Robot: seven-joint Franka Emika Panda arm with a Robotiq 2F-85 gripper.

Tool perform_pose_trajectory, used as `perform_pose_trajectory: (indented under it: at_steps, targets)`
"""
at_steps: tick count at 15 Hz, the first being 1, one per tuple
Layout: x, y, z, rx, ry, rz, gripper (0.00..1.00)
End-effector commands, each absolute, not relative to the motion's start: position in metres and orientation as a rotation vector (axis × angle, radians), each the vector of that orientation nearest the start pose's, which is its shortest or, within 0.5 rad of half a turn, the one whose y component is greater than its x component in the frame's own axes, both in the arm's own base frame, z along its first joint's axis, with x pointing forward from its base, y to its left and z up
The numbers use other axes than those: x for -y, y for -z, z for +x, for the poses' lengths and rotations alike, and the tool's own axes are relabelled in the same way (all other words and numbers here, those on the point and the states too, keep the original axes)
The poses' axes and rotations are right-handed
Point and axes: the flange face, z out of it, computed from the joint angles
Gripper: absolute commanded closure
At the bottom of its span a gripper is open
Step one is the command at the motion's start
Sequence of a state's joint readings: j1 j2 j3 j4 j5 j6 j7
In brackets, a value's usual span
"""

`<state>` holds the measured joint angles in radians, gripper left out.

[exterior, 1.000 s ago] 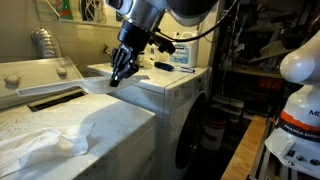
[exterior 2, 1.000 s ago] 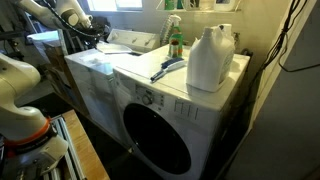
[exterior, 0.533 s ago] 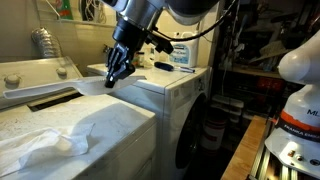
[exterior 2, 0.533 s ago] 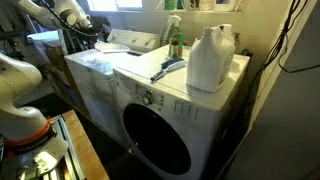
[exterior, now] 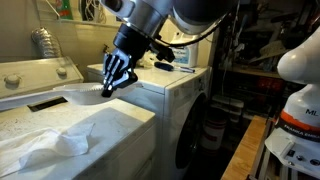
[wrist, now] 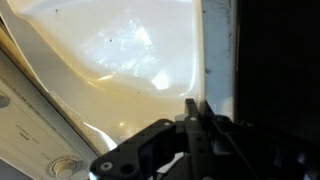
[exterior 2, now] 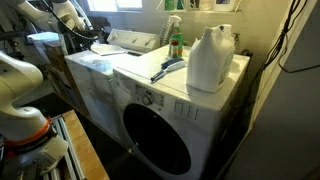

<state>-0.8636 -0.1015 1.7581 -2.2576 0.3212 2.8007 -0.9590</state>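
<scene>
One dark gripper (exterior: 111, 84) hung at upper centre of an exterior view, its fingers pointed down and to the left onto the right edge of a white dustpan. The fingers were clamped on that edge. The dustpan was nearly flat over the top-loading washer (exterior: 115, 135) in the left half of the frame, with a thin dark gap (exterior: 44, 103) showing along its left part, below the control panel (exterior: 30, 75). A crumpled white cloth (exterior: 45, 148) rested on the washer's top at lower left, well apart from the gripper. Just right of the washer stood a front-loading dryer (exterior: 185, 100); in an exterior view its round door (exterior 2: 158, 140) filled the lower centre, and a white jug (exterior 2: 210, 58) and a green bottle (exterior 2: 175, 45) stood on its top at upper right. A white robot base with an orange band (exterior: 297, 105) stood at the far right edge. The wrist view showed a glossy white surface across its upper left, with dark gripper parts along the bottom.
</scene>
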Motion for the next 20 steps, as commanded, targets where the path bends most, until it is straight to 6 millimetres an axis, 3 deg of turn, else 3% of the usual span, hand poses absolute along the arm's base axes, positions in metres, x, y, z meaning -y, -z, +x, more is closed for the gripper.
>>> perform_pose_trajectory:
  at_steps: [1,6,13,20]
  targets:
    - [-0.418,-0.391,0.359,-2.215,-0.88,2.115,0.98]
    - [-0.402,-0.374,0.358,-2.206,-0.948,2.069,0.98]
    - [-0.414,-0.37,0.347,-2.251,-1.013,2.013,0.98]
    - [-0.42,-0.349,0.374,-2.23,-1.007,2.078,0.98]
